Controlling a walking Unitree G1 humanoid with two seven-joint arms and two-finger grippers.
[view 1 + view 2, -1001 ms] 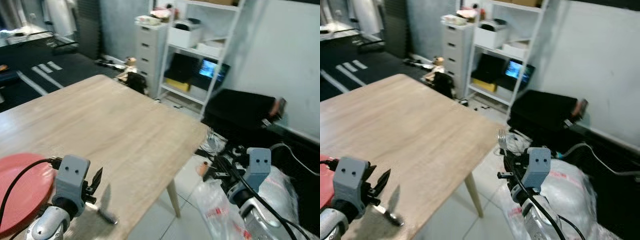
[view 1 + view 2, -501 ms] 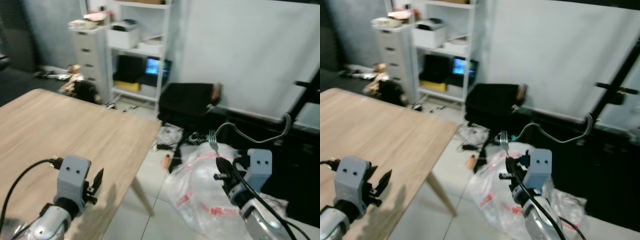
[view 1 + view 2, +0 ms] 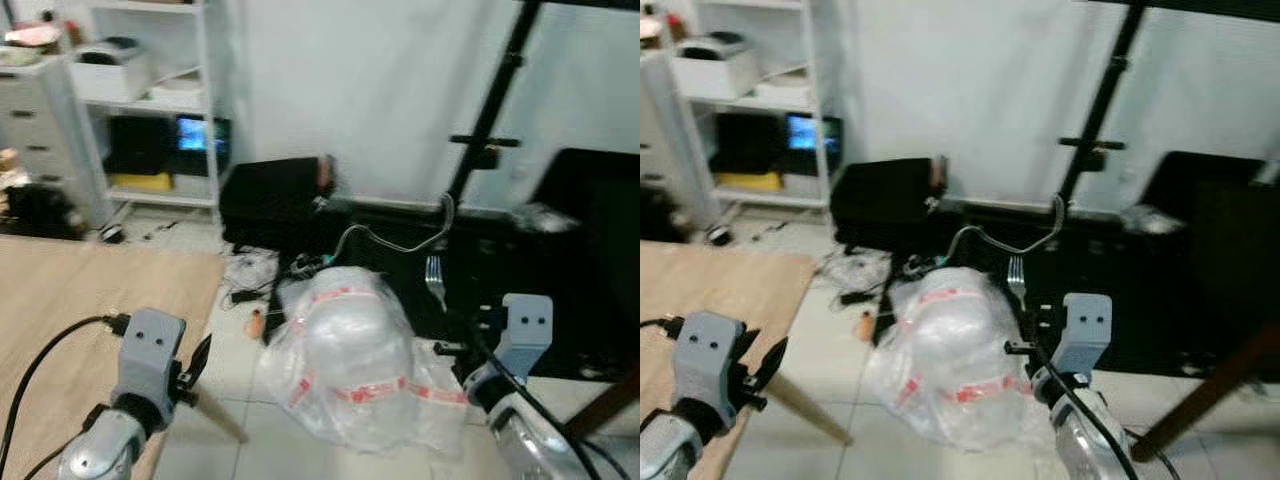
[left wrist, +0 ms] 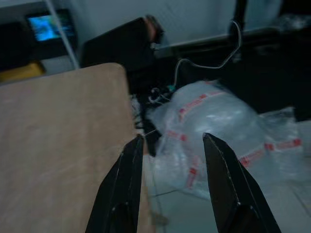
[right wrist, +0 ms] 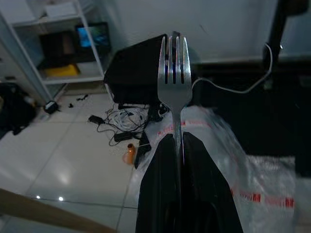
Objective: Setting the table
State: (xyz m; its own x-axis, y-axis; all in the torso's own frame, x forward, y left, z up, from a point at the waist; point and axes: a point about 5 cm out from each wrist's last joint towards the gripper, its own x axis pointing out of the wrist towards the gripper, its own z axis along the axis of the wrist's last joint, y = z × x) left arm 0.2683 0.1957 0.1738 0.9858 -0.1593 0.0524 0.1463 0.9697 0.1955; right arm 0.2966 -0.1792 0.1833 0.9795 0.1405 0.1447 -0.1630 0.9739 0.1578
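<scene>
Beside the table's corner (image 3: 200,262), bare tiled floor (image 3: 240,440), fork (image 5: 174,82) upright in right fingers (image 5: 204,194)

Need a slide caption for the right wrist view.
Right hand holds a fork upright above a plastic bag.

We see the right gripper (image 5: 179,145) clamping a fork (image 5: 174,82) upright, tines up, above a plastic bag (image 5: 252,165).

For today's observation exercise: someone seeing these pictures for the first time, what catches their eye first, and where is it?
The fork stands out, held tines-up by the right gripper over the floor. Below it a big clear plastic bag with red tape lies on the white tiles, before black cases. The left gripper hangs open over the wooden table corner.
</scene>
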